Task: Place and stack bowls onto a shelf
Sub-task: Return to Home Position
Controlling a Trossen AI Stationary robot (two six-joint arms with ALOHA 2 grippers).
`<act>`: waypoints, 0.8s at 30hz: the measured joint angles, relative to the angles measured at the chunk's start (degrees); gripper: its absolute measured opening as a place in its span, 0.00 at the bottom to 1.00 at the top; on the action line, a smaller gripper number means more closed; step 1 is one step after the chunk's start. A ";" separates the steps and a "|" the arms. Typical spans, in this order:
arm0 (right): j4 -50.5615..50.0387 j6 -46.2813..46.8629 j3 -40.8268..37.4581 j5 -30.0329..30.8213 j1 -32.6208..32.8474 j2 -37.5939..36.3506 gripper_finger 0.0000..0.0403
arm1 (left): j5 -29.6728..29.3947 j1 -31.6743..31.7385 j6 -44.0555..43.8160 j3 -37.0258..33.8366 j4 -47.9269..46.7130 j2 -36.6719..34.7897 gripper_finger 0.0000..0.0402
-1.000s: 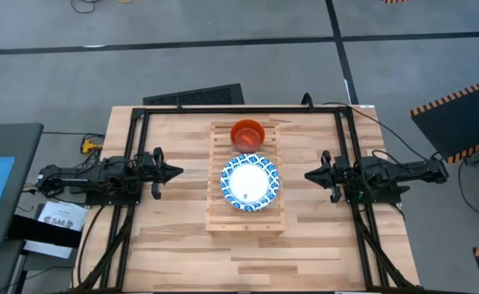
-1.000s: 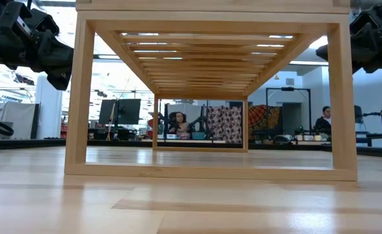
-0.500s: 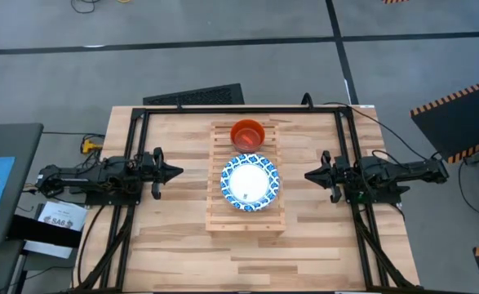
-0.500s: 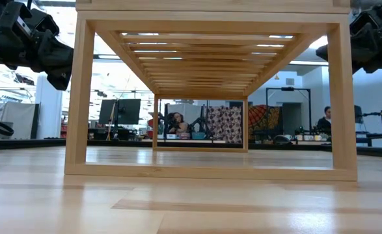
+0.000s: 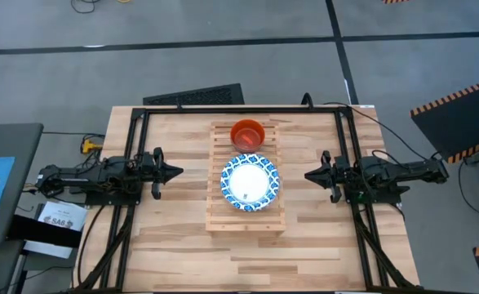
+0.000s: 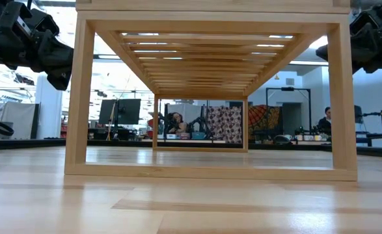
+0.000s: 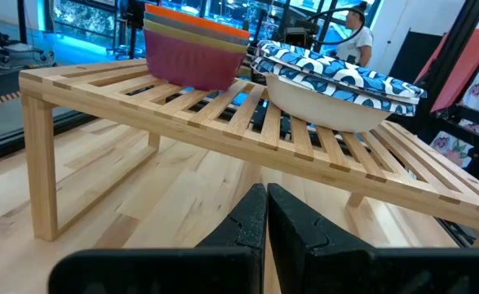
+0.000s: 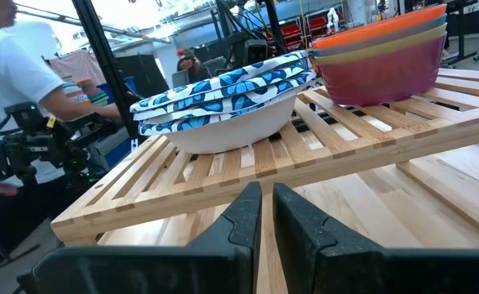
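Observation:
The slatted wooden shelf (image 5: pixel 246 181) stands mid-table. A stack of wide blue-rimmed bowls (image 5: pixel 250 182) sits on its middle, and a stack of small bowls with the red one on top (image 5: pixel 247 132) rests at its far end. The left wrist view shows the small stack (image 7: pixel 193 51) and the blue stack (image 7: pixel 337 83) side by side on the slats; the right wrist view shows the same blue stack (image 8: pixel 227 102) and small stack (image 8: pixel 383 61). My left gripper (image 5: pixel 178 171) hovers shut left of the shelf. My right gripper (image 5: pixel 308 175) hovers slightly open to its right.
A black metal frame (image 5: pixel 239 109) runs round the tabletop (image 5: pixel 174 245), with bare wood on the near side. A dark keyboard-like panel (image 5: pixel 197 95) lies at the far edge. People (image 8: pixel 19 73) move in the room beyond the table.

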 joint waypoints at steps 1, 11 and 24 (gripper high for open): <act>0.00 0.00 0.00 0.00 0.00 0.00 0.15 | 0.01 0.00 -0.01 0.02 0.00 0.00 0.00; 0.00 0.00 0.00 0.00 0.00 0.01 0.15 | 0.00 0.00 0.00 0.02 0.00 0.00 0.00; 0.00 0.00 0.00 0.00 0.00 0.02 0.15 | 0.02 0.00 0.00 0.02 0.00 0.00 0.00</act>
